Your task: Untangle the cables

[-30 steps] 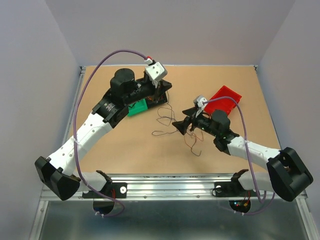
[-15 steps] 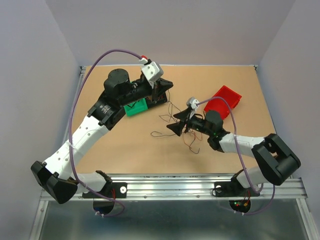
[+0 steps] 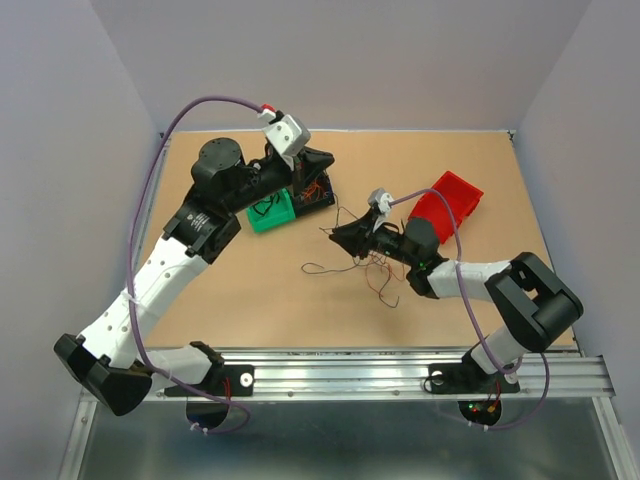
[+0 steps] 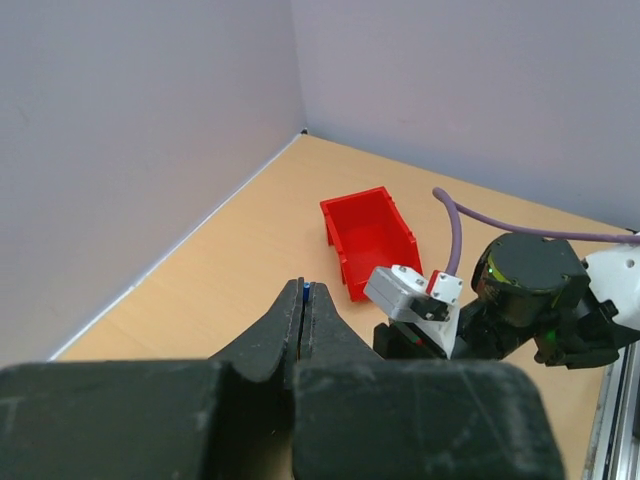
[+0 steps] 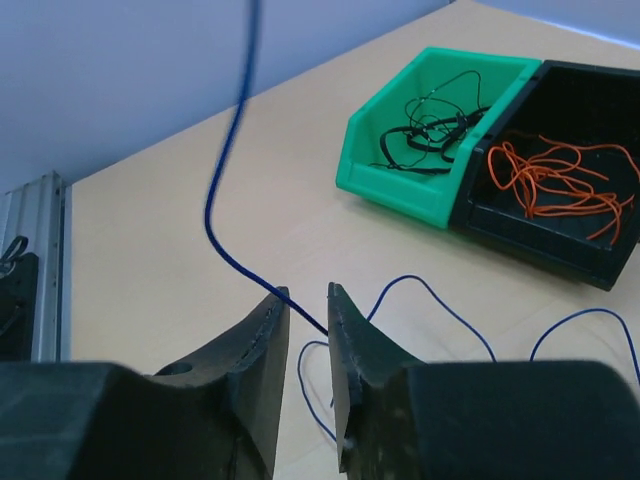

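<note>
We see the left gripper [image 4: 303, 297] clamped on the blue cable [image 5: 222, 190]. The right gripper [image 5: 308, 305] straddles it with narrow jaws, at eight o'clock of the red bin [image 3: 448, 205]. We should close squarely, then part gently.

Blue wire [image 5: 207, 210] runs off top edge; lower stretch hidden behind right gripper [image 5: 307, 292]. Black bin [image 5: 560, 200] cropped right.

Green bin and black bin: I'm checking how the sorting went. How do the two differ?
The green bin is bright green, while the black bin is black. The green bin holds black cables; the black bin holds orange cables. Both are open-fronted bins, standing side by side.
</note>
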Available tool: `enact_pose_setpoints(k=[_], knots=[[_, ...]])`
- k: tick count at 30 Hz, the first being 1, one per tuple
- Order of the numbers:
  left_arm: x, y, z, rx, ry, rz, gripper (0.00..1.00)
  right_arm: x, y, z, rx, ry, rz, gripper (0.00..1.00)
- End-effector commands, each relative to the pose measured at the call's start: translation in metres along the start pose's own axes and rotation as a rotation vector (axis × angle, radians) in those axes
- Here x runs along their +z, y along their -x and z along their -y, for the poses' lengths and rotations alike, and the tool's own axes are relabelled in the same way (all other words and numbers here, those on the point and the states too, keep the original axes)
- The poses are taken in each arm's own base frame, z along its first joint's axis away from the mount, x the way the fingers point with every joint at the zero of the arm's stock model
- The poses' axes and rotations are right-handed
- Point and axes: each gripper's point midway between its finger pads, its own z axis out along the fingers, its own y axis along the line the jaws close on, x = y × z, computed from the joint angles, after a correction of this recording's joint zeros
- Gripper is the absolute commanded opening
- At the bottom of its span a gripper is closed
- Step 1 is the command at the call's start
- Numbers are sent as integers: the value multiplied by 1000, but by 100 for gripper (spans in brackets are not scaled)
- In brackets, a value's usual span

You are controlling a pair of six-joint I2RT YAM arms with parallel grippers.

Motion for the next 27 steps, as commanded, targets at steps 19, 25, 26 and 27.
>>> enact_pose_setpoints(k=[19,25,26,27], knots=[[23,-82,-125,-189,136,-105,37,-29,188,-53,-116,7,341,1],[26,-102,-120,-207,100,-115,74,-42,295,-43,-173,-189,453,1],[26,-101,-120,-201,100,-104,76,-41,297,-39,-163,-220,418,0],[26,-103,-119,-202,97,-104,77,-46,330,-44,-183,-234,465,1]])
